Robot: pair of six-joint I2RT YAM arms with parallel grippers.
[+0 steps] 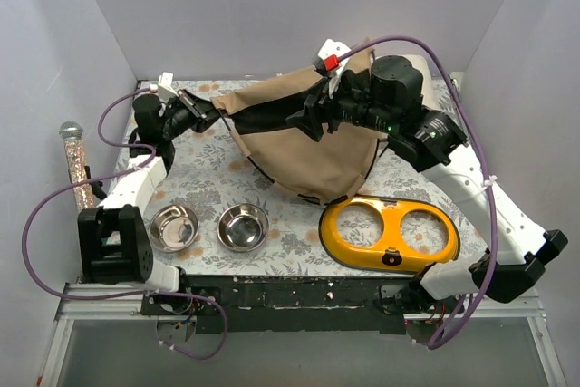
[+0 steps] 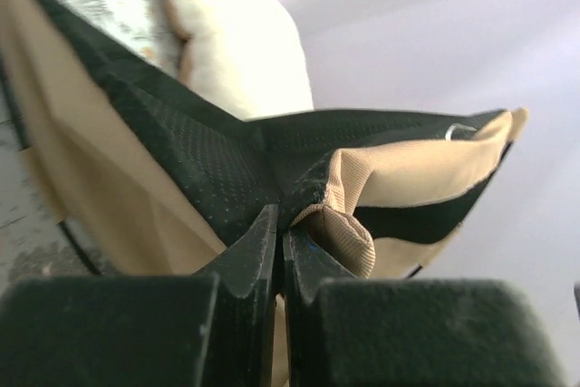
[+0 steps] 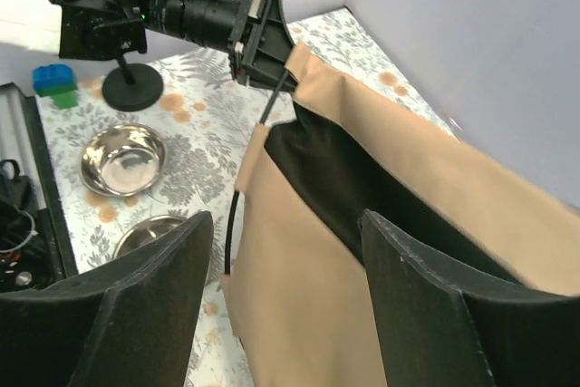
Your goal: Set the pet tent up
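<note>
**Presently: tent raised and partly open, one corner pinched**

Item. Pet tent [image 1: 308, 147], tan cloth with black lining. It rises above the far middle of the table [image 1: 208, 178], its frame holding it partly open. One corner is drawn out toward the far left.

Item. Left gripper [image 2: 279, 224], clamped tight on that corner, a fold of tan and black cloth nipped between the jaws and held off the table.

Item. Right gripper [image 3: 285, 219], jaws wide apart and holding nothing, poised above the cloth near the tent's middle. A thin black rod [image 3: 234, 224] shows along the edge below it.

Step in hand, as I judge it: spreading and sorting the cloth. The tent has not yet been fully set up.

Next move, likely: the free gripper must take a rod or a fresh edge and lift, while the pinched corner stays anchored. Slack cloth may slip or bunch.

Surroundings. Cream cushion [image 2: 236, 43] just behind the tent. Yellow bowl stand [image 1: 337, 224] lies close to the tent's near edge and could foul the base once it is spread. Two steel bowls [image 1: 174, 226] [image 1: 243, 227] sit near the front, apart from the tent.
</note>
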